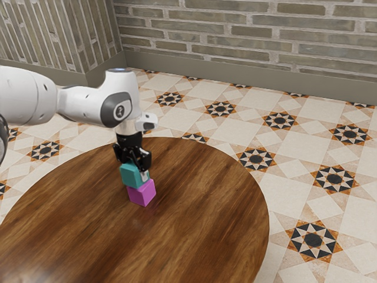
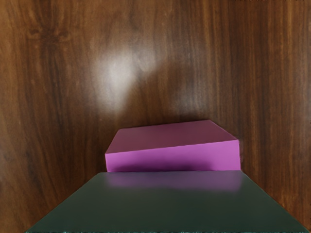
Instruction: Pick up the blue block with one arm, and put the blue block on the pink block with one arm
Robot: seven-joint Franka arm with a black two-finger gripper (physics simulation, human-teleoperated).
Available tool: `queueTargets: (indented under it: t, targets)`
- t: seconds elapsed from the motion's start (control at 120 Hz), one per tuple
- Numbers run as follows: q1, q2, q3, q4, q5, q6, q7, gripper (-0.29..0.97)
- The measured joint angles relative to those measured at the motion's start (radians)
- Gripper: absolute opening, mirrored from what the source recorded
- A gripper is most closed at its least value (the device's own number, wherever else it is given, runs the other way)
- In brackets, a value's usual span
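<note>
- Gripper, black and two-fingered, clasps the teal-blue cubic block in the exterior view, directly over the pink cubic block on the round wooden table;
- wrist view alone shows the pink cubic block jutting past the teal-blue cubic block; contact unclear

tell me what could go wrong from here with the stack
1. The blue block, held in the gripper, looks offset toward the exterior view's left of the pink block; released now, it might tip off.
2. The wrist view shows the pink block turned relative to it, reducing overlap.
</note>
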Motion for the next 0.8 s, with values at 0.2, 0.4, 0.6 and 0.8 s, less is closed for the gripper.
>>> queueTargets:
  t: [0.2, 0.4, 0.6, 0.8]
  targets:
    - [0.0, 0.005, -0.003, 0.002, 0.011, -0.003, 0.003, 0.27]
    - [0.0, 0.018, -0.004, 0.024, 0.014, -0.005, 0.006, 0.29]
    - [-0.001, 0.021, -0.007, 0.033, 0.013, -0.007, 0.009, 0.28]
    - [-0.001, 0.03, -0.015, 0.046, 0.012, -0.007, 0.01, 0.27]
